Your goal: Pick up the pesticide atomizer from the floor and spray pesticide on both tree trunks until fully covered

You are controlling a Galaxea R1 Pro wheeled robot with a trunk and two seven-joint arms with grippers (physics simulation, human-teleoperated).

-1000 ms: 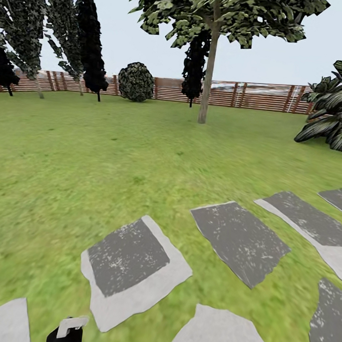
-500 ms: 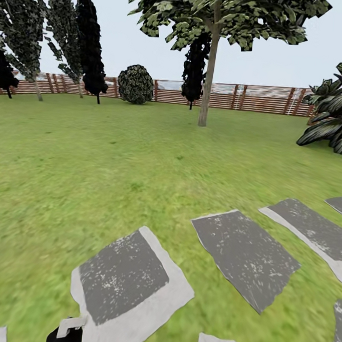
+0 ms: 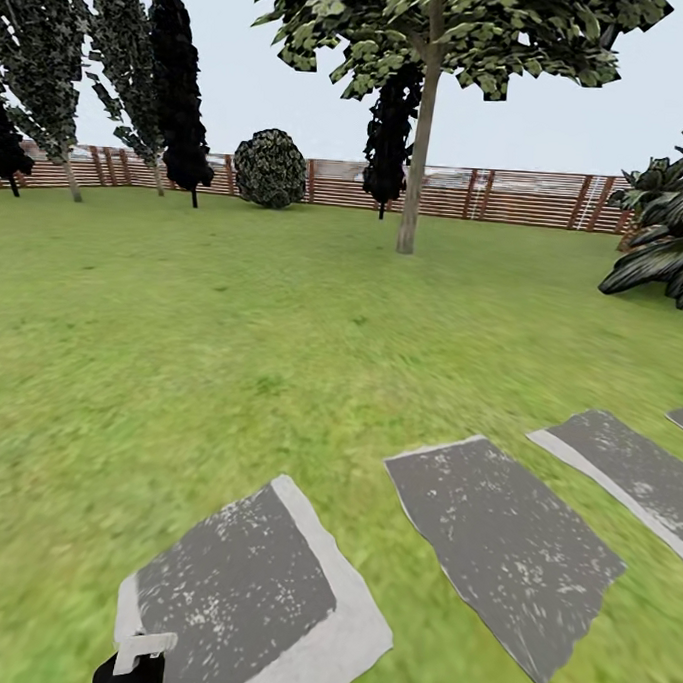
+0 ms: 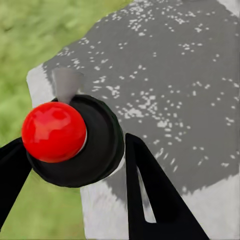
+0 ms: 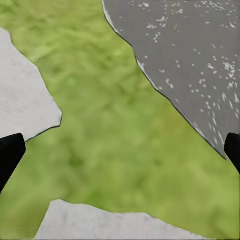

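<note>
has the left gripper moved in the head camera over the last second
No. The left gripper sits at the same spot against the picture's lower edge. The stepping stone slid down and left behind it, but that fits the robot and its camera rolling forward.

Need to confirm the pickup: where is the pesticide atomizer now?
In the left wrist view the pesticide atomizer sits between the left hand's black fingers, above a grey stepping stone.

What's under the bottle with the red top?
In the left wrist view, the bottle, held between the left gripper's jaws, hangs over a grey stone with grass beside it. The stone directly beneath the bottle is covered.
</note>
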